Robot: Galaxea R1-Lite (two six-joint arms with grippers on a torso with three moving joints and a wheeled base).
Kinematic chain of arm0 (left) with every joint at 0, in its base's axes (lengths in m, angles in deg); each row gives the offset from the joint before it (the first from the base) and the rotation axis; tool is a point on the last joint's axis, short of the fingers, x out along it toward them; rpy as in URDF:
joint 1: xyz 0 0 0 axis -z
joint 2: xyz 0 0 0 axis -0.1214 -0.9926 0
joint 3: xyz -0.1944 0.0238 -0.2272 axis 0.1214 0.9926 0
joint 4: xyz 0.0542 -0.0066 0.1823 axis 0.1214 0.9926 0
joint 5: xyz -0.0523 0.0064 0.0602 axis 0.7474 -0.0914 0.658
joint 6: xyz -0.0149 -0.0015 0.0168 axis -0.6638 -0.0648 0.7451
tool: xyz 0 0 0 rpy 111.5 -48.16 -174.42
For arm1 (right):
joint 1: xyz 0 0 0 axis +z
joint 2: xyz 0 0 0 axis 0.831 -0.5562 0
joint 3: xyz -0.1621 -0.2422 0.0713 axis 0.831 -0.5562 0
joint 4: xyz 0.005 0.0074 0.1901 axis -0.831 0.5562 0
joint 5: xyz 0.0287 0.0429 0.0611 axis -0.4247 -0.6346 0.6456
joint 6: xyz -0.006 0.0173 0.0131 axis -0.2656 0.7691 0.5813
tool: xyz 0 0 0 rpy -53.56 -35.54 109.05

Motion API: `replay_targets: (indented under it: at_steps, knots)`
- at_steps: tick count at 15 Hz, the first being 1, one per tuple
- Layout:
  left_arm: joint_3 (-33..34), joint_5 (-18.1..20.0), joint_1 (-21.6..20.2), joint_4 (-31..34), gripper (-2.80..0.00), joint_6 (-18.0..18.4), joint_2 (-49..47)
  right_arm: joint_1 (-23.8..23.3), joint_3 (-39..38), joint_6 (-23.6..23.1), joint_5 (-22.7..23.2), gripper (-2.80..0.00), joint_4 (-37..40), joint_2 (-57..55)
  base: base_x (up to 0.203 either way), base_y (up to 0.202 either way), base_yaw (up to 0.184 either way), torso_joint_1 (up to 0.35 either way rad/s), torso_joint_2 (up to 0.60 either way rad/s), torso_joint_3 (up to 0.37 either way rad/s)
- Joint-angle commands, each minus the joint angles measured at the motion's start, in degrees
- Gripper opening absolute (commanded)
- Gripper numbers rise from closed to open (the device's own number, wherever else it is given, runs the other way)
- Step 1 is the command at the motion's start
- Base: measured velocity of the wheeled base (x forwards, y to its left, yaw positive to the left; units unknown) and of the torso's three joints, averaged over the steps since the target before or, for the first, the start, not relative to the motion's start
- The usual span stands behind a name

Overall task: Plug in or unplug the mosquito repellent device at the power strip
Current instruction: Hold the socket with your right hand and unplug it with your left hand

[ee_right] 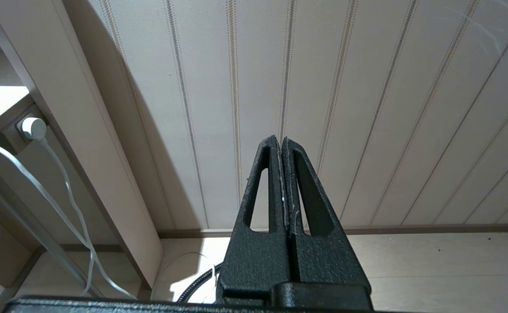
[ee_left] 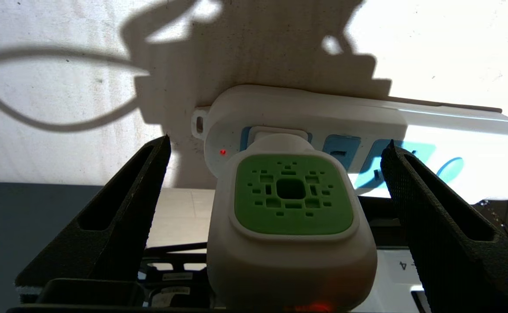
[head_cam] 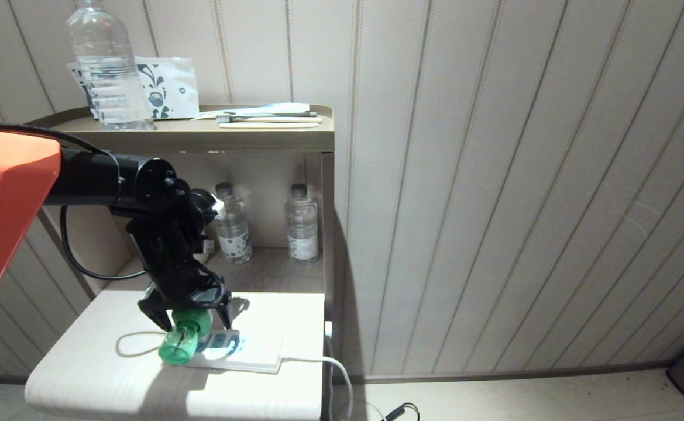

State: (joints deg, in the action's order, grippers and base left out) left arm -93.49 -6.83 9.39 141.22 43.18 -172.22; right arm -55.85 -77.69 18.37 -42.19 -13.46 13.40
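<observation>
I've got the left pincer (head_cam: 193, 318) over the pale wooden surface (head_cam: 90, 374), pointing down at the near end of the power strip (head_cam: 248, 354). Its jaws are spread wide, one finger on each side of the mosquito repellent device (head_cam: 185, 339), and from the left wrist camera I can see clear gaps between both fingers (ee_left: 119, 208) and the white body, so nothing is gripped.

The mosquito repellent device (ee_left: 290, 226) sits plugged into the end socket of the power strip (ee_left: 366, 130), the one next to the small red indicator light (ee_left: 223, 152). Its white cap with the green vented square faces the wrist camera. In the head view the translucent green bottle pokes out toward the front edge of the surface, lying low rather than upright. The strip lies flat, blue-tinted sockets up, and its white cable (head_cam: 330, 368) runs off the right edge of the surface and drops toward the floor.

Behind the surface is an open nook with two small water bottles (head_cam: 265, 225) standing side by side against the back. On the shelf (head_cam: 213, 137) above I see a larger clear bottle (head_cam: 107, 64), a printed white packet (head_cam: 169, 88) leaning on the wall, and a toothbrush (head_cam: 268, 118) lying flat.

My right pincer (ee_right: 281, 143) is parked out of the head view; its wrist camera shows both fingers pressed together, holding nothing, aimed at the striped wall panelling (ee_right: 366, 87) above the floor.
</observation>
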Motion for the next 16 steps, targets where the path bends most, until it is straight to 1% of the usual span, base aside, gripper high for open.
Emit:
replay_targets:
  at_steps: [1,3,4,11,16]
  knots:
    - [-0.07,-0.09,-0.01,0.13,0.0,-0.09,-0.24,0.09,0.0,0.07,0.0,-2.8,0.02,-0.09,0.0,0.0,0.0,0.0,0.0,0.0]
    - [0.01,-0.36,-0.01,-0.55,0.0,-0.09,-0.24,0.0,0.0,-0.02,0.0,-2.8,0.02,-0.09,0.0,0.0,0.0,0.0,0.0,0.0]
    - [-0.06,-0.45,-0.01,-0.64,-2.8,-0.08,-0.24,0.08,0.0,0.01,0.0,-2.8,0.02,-0.09,0.0,0.0,0.0,0.0,0.0,0.0]
    - [-0.69,-0.45,0.0,-0.64,-2.8,-0.09,-0.67,0.0,0.0,-0.02,0.0,-2.8,0.02,-0.09,0.0,0.0,0.0,0.0,0.0,0.0]
    - [-0.43,-0.27,0.08,-0.55,-2.8,-0.18,-0.16,0.09,0.5,-1.63,0.44,-2.8,0.55,0.18,0.0,0.0,0.0,0.0,0.0,0.0]
